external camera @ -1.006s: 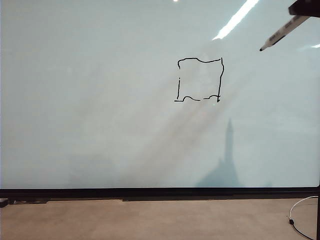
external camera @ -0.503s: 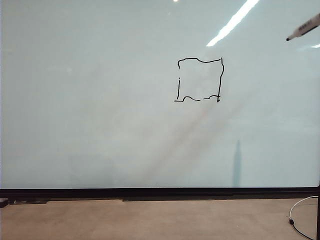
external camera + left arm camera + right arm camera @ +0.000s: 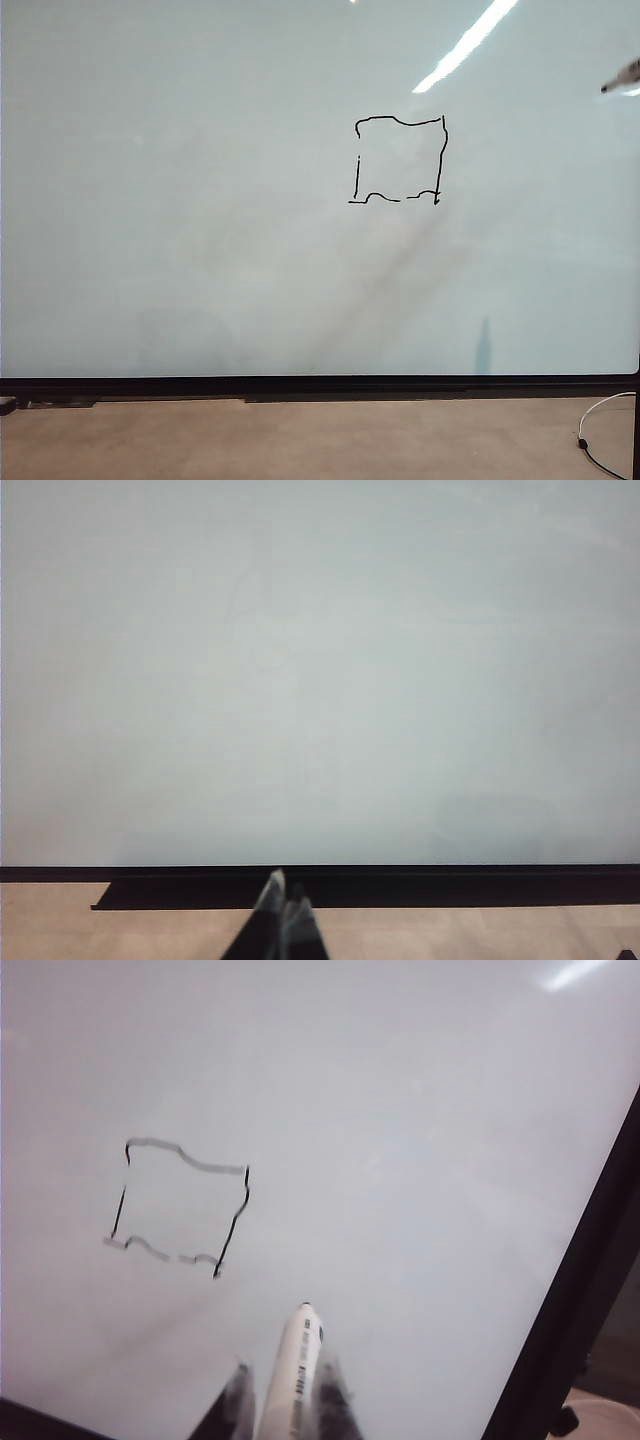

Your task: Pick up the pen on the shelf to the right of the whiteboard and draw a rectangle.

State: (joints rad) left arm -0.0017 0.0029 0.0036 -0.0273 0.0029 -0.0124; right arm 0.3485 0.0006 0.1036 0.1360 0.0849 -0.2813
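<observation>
The whiteboard (image 3: 200, 220) fills most of the exterior view. On it, right of centre, is the rectangle (image 3: 400, 160), a wobbly black outline with small gaps. Only the dark tip end of the pen (image 3: 622, 78) shows at the right edge, away from the board. In the right wrist view my right gripper (image 3: 284, 1368) is shut on the white pen (image 3: 298, 1345), which points toward the board beside the rectangle (image 3: 180, 1205). My left gripper (image 3: 287, 895) is shut with nothing in it, low in front of the board's lower frame. The shelf is out of view.
A thin black frame (image 3: 320, 385) runs along the board's lower edge above a tan surface (image 3: 300, 440). A white cable (image 3: 600, 420) lies at the lower right. The board's black side frame (image 3: 570, 1290) shows in the right wrist view.
The pen has drawn back to the right, away from the rectangle, until only its tip shows. The gripper body has left the exterior view. Its shadow on the board has shrunk and sunk.
</observation>
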